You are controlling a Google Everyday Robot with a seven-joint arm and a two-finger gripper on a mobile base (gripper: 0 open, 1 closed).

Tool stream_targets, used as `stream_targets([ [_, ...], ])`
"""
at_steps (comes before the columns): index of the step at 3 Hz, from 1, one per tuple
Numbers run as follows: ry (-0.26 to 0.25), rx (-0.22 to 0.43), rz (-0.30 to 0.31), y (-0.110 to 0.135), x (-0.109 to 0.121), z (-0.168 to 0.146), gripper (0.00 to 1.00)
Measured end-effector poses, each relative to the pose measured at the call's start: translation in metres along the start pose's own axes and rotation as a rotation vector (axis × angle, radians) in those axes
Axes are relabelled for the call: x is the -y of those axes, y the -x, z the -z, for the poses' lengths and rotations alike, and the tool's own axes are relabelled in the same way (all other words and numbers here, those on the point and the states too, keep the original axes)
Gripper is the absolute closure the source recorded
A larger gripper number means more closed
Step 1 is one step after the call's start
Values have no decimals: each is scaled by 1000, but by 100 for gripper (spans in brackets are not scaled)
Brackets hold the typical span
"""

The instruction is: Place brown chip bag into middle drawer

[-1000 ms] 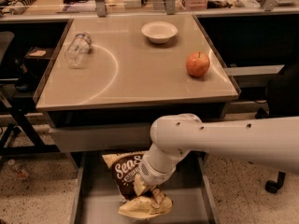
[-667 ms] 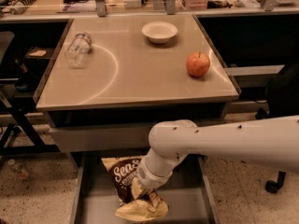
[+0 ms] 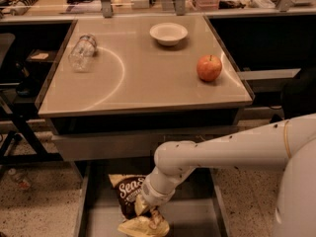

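The brown chip bag [image 3: 132,196], dark brown with pale yellow ends and white "Sea" lettering, hangs low inside the pulled-out middle drawer [image 3: 197,220], a wide grey tray below the table. My gripper [image 3: 148,212] reaches down from the white arm and is shut on the bag's lower half, where the pale end [image 3: 143,226] is crumpled. The bag's right part is hidden behind my wrist. I cannot tell whether the bag touches the drawer floor.
On the beige tabletop [image 3: 143,78] above stand a red apple [image 3: 209,67], a white bowl [image 3: 168,33] and a clear plastic bottle [image 3: 81,52] lying on its side. The drawer's side walls [image 3: 82,206] flank the bag. My white arm [image 3: 232,149] crosses in front of the cabinet.
My gripper and the bag have shifted slightly left and down inside the drawer. The things on the tabletop have not moved.
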State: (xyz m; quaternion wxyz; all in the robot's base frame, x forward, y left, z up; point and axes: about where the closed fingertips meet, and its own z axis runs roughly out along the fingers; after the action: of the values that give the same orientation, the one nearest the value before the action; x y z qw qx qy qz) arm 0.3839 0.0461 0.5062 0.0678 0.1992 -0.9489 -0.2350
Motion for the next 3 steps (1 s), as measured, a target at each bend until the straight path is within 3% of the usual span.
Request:
stream_targets([
  [1,12,2,-22,8,8,-17,100],
  [2,23,20,-78,14,31,-37,100],
  [3,23,19,-78,14,31,-37,100],
])
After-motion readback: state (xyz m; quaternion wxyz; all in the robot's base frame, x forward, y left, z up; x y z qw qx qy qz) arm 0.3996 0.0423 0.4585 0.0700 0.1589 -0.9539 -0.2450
